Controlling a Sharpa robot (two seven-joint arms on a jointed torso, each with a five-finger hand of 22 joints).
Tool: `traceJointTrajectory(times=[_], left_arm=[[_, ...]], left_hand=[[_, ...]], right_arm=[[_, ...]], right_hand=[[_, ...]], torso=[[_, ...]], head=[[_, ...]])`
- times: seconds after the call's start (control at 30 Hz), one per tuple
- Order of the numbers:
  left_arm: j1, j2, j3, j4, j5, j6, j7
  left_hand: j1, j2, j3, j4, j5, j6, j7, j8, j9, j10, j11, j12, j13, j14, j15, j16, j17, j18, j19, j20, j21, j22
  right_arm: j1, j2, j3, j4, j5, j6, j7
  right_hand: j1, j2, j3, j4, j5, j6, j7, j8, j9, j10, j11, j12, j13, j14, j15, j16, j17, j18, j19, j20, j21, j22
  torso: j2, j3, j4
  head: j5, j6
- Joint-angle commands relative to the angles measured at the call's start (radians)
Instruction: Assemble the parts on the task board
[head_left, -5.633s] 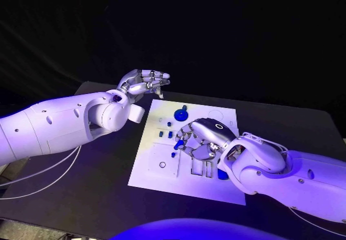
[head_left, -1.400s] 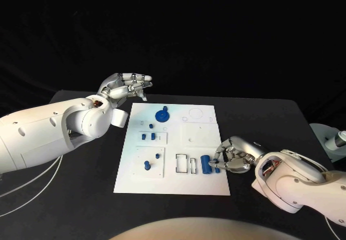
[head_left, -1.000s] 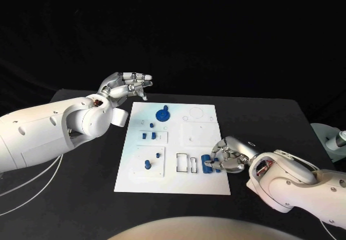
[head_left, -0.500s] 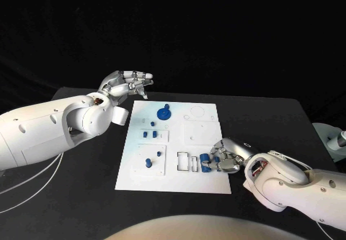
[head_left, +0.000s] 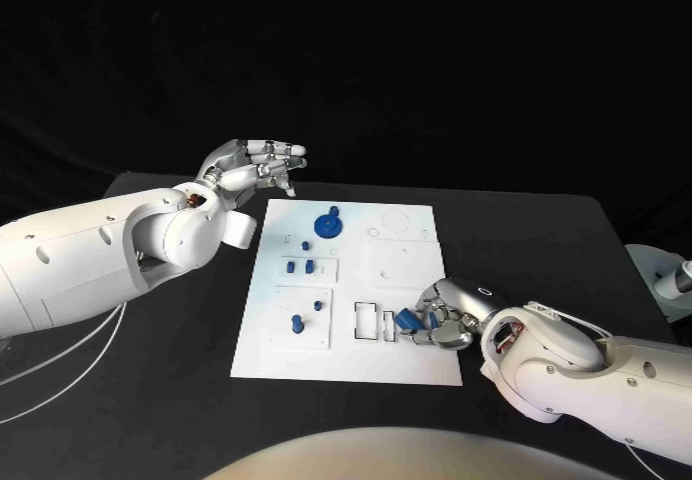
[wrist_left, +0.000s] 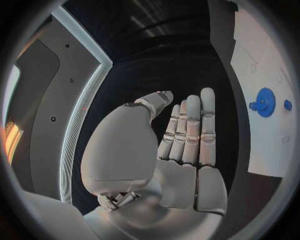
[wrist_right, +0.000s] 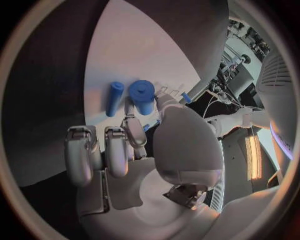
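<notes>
The white task board (head_left: 382, 360) lies in the middle of the black table. My right hand (head_left: 444, 318) is held above its near right part, and its fingertips close around a thick blue cylinder (head_left: 408, 320) beside the rectangular slots (head_left: 365, 320). In the right wrist view that cylinder (wrist_right: 143, 95) sits between a finger and the thumb, with a thinner blue peg (wrist_right: 114, 98) lying next to it on the board (wrist_right: 125, 55). My left hand (head_left: 257, 166) hangs above the table's far left, fingers held together (wrist_left: 190, 135), holding nothing.
A blue gear (head_left: 329, 226) stands at the board's far end, also seen in the left wrist view (wrist_left: 265, 102). Small blue pegs (head_left: 299, 267) and another peg (head_left: 297, 323) stand in the left column. A pale object (head_left: 663, 275) sits at the table's right edge.
My right hand has moved right across the board to the two blue parts and has its fingertips round the thick cylinder. The left hand has stayed where it was.
</notes>
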Motion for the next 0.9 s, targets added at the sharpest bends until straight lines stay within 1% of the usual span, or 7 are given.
traceJointTrajectory(times=[0.03, 0.23, 0.3, 0.4, 0.5, 0.7, 0.9], left_arm=[[0.001, 0.0, 0.001, 0.004, 0.005, 0.021, 0.0], [0.001, -0.002, 0.001, 0.004, 0.005, 0.021, -0.001], [0.001, -0.002, 0.001, 0.004, 0.005, 0.021, -0.002], [0.001, -0.001, 0.001, 0.004, 0.005, 0.022, -0.002], [0.001, 0.0, 0.001, 0.003, 0.005, 0.022, -0.002], [0.001, 0.002, 0.001, 0.002, 0.004, 0.023, -0.003], [0.001, 0.004, 0.001, 0.001, 0.004, 0.024, -0.003]], left_hand=[[-0.006, 0.006, -0.004, 0.001, 0.006, -0.008, -0.002, 0.003, 0.0, -0.006, 0.0, 0.005, 0.001, -0.007, 0.001, 0.007, -0.001, 0.006, -0.001, 0.007, -0.006, 0.001], [-0.006, 0.006, -0.004, 0.001, 0.006, -0.008, -0.002, 0.003, 0.0, -0.006, 0.0, 0.005, 0.001, -0.007, 0.001, 0.007, -0.001, 0.006, -0.001, 0.007, -0.006, 0.001], [-0.006, 0.006, -0.004, 0.001, 0.006, -0.008, -0.002, 0.003, 0.0, -0.006, 0.0, 0.005, 0.001, -0.007, 0.001, 0.007, -0.001, 0.006, -0.001, 0.007, -0.006, 0.001], [-0.007, 0.005, -0.004, 0.001, 0.006, -0.009, -0.002, 0.003, 0.0, -0.008, 0.0, 0.006, 0.002, -0.007, 0.002, 0.007, -0.002, 0.006, -0.002, 0.008, -0.006, 0.0], [-0.007, 0.005, -0.004, 0.001, 0.006, -0.009, -0.002, 0.003, 0.0, -0.008, 0.0, 0.006, 0.002, -0.007, 0.002, 0.007, -0.002, 0.006, -0.002, 0.008, -0.006, 0.0], [-0.007, 0.005, -0.004, 0.001, 0.006, -0.009, -0.002, 0.003, 0.0, -0.008, 0.0, 0.006, 0.002, -0.007, 0.002, 0.007, -0.002, 0.006, -0.002, 0.008, -0.006, 0.0], [-0.007, 0.005, -0.004, 0.001, 0.006, -0.009, -0.002, 0.003, 0.0, -0.008, 0.0, 0.006, 0.002, -0.007, 0.002, 0.007, -0.002, 0.006, -0.002, 0.008, -0.006, 0.0]], right_arm=[[-0.007, 0.006, -0.004, -0.002, -0.027, 0.025, -0.026], [-0.008, 0.004, -0.003, 0.007, -0.012, -0.038, -0.019], [-0.008, -0.003, -0.003, 0.017, -0.005, -0.071, -0.013], [-0.008, -0.01, -0.002, 0.029, 0.002, -0.096, -0.008], [0.002, -0.022, 0.002, 0.052, 0.018, -0.13, 0.0], [0.021, -0.02, 0.005, 0.077, 0.054, -0.149, 0.011], [0.029, 0.007, 0.006, 0.072, 0.094, -0.13, 0.02]], right_hand=[[0.026, 0.007, -0.006, -0.001, 0.022, 0.0, -0.007, 0.006, 0.0, 0.008, 0.002, 0.008, 0.004, 0.077, -0.008, 0.005, 0.103, -0.009, 0.086, -0.008, 0.005, 0.237], [0.055, 0.031, 0.002, 0.001, 0.072, 0.022, -0.016, 0.022, 0.006, 0.031, -0.007, 0.039, 0.037, 0.079, -0.014, 0.008, 0.113, -0.011, 0.09, -0.013, 0.015, 0.242], [0.06, 0.037, 0.005, 0.001, 0.077, 0.026, -0.019, 0.025, 0.007, 0.034, -0.009, 0.043, 0.041, 0.08, -0.016, 0.009, 0.115, -0.012, 0.09, -0.014, 0.016, 0.243], [0.06, 0.048, 0.009, 0.002, 0.081, 0.035, -0.023, 0.031, 0.009, 0.038, -0.012, 0.047, 0.046, 0.08, -0.019, 0.01, 0.119, -0.013, 0.091, -0.016, 0.021, 0.245], [0.054, 0.057, 0.011, 0.004, 0.085, 0.043, -0.027, 0.036, 0.011, 0.044, -0.016, 0.053, 0.053, 0.081, -0.022, 0.011, 0.124, -0.014, 0.093, -0.019, 0.026, 0.247], [0.05, 0.068, 0.015, 0.004, 0.094, 0.05, -0.032, 0.042, 0.012, 0.05, -0.02, 0.06, 0.061, 0.082, -0.026, 0.013, 0.129, -0.015, 0.094, -0.022, 0.03, 0.249], [0.043, 0.077, 0.017, 0.005, 0.102, 0.051, -0.033, 0.043, 0.013, 0.052, -0.022, 0.061, 0.063, 0.082, -0.027, 0.013, 0.127, -0.014, 0.094, -0.024, 0.028, 0.248]], torso=[[0.0, -0.0002, 0.0008], [-0.001, 0.0006, -0.0006], [-0.001, 0.0009, -0.001], [-0.001, 0.001, -0.0009], [-0.002, 0.0003, -0.0013], [-0.001, 0.0007, 0.0001], [0.0, 0.0, 0.0003]], head=[[0.001, -0.001], [0.003, -0.001], [0.004, 0.0], [0.005, 0.001], [0.004, 0.003], [0.002, 0.007], [0.005, 0.005]])
